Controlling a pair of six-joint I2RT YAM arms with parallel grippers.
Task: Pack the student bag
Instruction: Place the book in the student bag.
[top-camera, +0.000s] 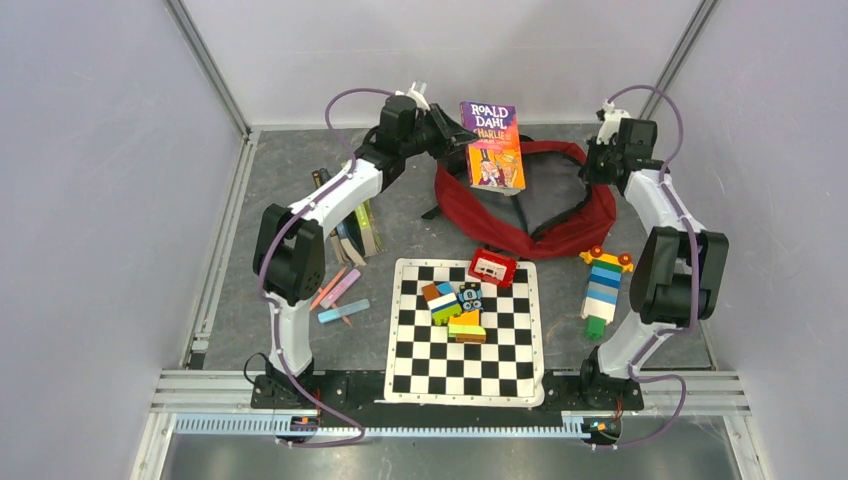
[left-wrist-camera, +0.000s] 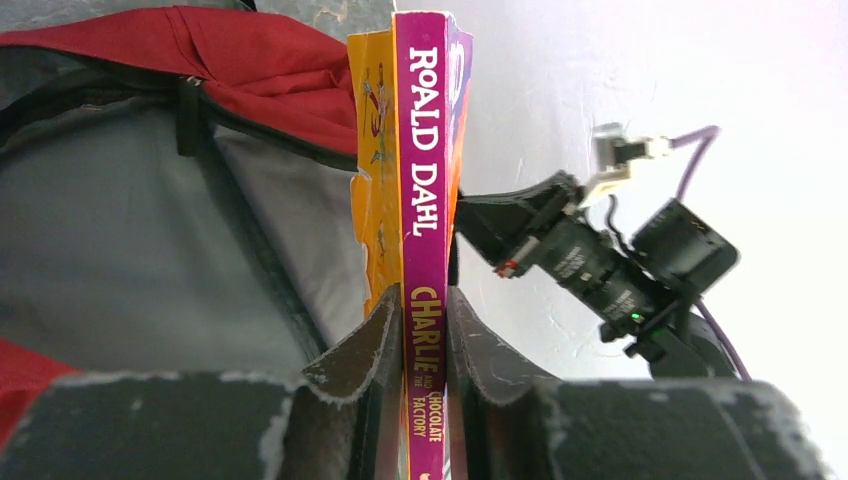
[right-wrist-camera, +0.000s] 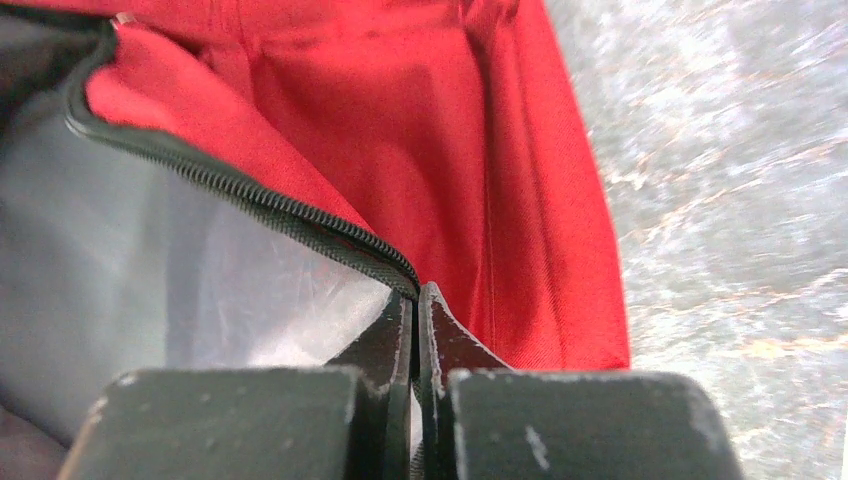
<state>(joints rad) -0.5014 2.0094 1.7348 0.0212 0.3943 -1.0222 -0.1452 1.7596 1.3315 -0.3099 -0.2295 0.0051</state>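
The dark red student bag (top-camera: 560, 225) lies open at the back of the table, its grey lining showing. My left gripper (top-camera: 462, 138) is shut on a Roald Dahl book (top-camera: 492, 146) and holds it upright over the bag's left rim. In the left wrist view the gripper (left-wrist-camera: 427, 305) clamps the purple spine of the book (left-wrist-camera: 425, 190), with the bag (left-wrist-camera: 270, 70) behind it. My right gripper (top-camera: 593, 160) is shut on the bag's right rim. In the right wrist view the gripper (right-wrist-camera: 414, 297) pinches the zipper edge (right-wrist-camera: 250, 195) of the bag (right-wrist-camera: 480, 150).
A chessboard (top-camera: 466, 330) lies in front with a small red toy box (top-camera: 492, 267) and coloured blocks (top-camera: 455, 310) on it. A striped block tower (top-camera: 603, 290) lies to the right. More books (top-camera: 350, 235) and markers (top-camera: 340, 295) lie to the left.
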